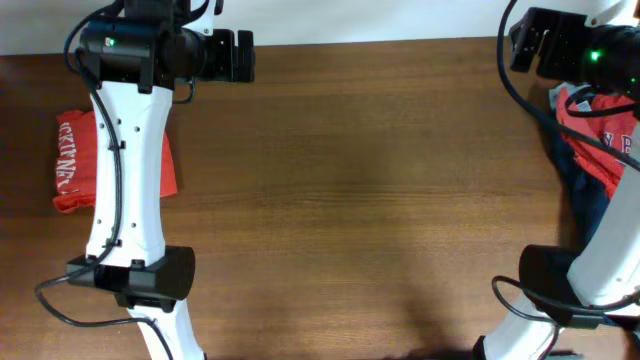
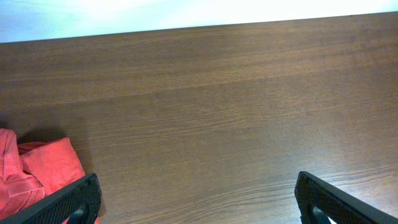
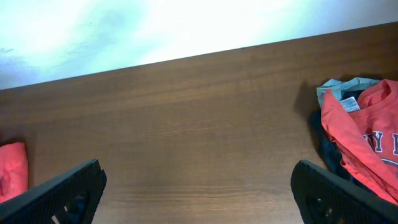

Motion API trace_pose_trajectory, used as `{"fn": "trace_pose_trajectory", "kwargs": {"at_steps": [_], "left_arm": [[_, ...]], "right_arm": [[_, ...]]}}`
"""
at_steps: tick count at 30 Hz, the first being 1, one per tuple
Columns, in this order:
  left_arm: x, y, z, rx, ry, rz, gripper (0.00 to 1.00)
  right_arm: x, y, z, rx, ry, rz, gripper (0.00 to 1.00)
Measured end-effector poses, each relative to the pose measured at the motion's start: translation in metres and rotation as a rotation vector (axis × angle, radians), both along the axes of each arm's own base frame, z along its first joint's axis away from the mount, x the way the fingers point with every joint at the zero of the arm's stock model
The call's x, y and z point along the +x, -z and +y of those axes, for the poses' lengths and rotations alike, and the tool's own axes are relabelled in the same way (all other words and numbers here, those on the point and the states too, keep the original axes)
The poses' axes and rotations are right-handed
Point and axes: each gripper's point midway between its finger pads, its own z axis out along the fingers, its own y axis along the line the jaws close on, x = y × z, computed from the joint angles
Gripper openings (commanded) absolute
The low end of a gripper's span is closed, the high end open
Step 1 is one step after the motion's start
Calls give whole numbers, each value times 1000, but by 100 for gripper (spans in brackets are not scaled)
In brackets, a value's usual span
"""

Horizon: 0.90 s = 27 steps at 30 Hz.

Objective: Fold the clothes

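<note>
Two grippers, both spread wide, both bare. Left gripper (image 1: 238,55) near the far edge of the table (image 1: 350,200): jaws fully apart, nothing between them, touching nothing. In the left wrist view, only brown wood between the two black fingers (image 2: 65,202). Right gripper (image 1: 522,45) at the far right corner: likewise at full width, gripping nothing, near the heap (image 1: 590,150) and, as far as can be seen, not touching it. Clothes in two places, well apart. On the left, one folded T-shirt (image 1: 72,165): orange-red, a flat rectangle, white block lettering along its outer edge, partly hidden under the left arm (image 1: 125,190). At the right edge, one loose heap with three garments to count. On top, a crumpled T-shirt (image 3: 367,124), orange-red, with block lettering and a small white tag (image 3: 349,103). Beneath it, a navy garment (image 1: 588,195). Behind, a scrap of grey cloth (image 3: 336,88). Any more in the heap impossible to tell, with the right arm (image 1: 605,260) across its near end.
</note>
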Motion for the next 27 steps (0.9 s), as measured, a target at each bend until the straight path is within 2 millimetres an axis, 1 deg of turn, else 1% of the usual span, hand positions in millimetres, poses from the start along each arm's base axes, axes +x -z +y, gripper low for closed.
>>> {"fn": "trace_pose_trajectory", "kwargs": {"at_steps": [1,4,5,6,7,8,10,13,15,16,17,19,21,22,23,25,26,27], "left_arm": [[0,0,0,0,0,0,99],[0,0,0,0,0,1,99],[0,0,0,0,0,2,99],[0,0,0,0,0,2,100],[0,0,0,0,0,1,99],[0,0,0,0,0,1,99],[0,0,0,0,0,2,99],[-1,1,0,1,0,3,99],[-1,1,0,0,0,3,100],[-1,0,0,1,0,3,99],[0,0,0,1,-1,3,99],[-1,1,0,1,-1,4,99],[-1,0,0,1,0,3,99],[-1,0,0,1,-1,3,99],[-1,0,0,0,0,3,99],[-1,0,0,0,0,3,99],[-1,0,0,0,0,3,99],[-1,0,0,0,0,3,99]], "right_arm": [[-2,-1,3,0,-8,1,99],[-22,-6,32,-1,-80,5,99],[-37,-6,43,-1,-114,20,99],[-58,-8,56,-1,-153,22,99],[-68,-8,60,0,-167,27,99],[-85,-10,63,-1,-183,23,99],[-116,-12,61,-3,-187,16,99],[-145,-11,58,-2,-187,5,99],[-170,-6,54,-2,-179,0,99],[-177,-5,53,-2,-174,-6,99],[-190,1,47,-2,-151,-1,99],[-202,3,42,-2,-131,-11,99],[-214,11,38,-4,-108,-10,99],[-218,9,35,-15,-96,-67,99],[-219,9,34,-19,-93,-81,99],[-215,-1,31,-60,-96,-213,99],[-214,-2,31,-76,-106,-242,99],[-210,-5,32,-115,-135,-315,99]]}}
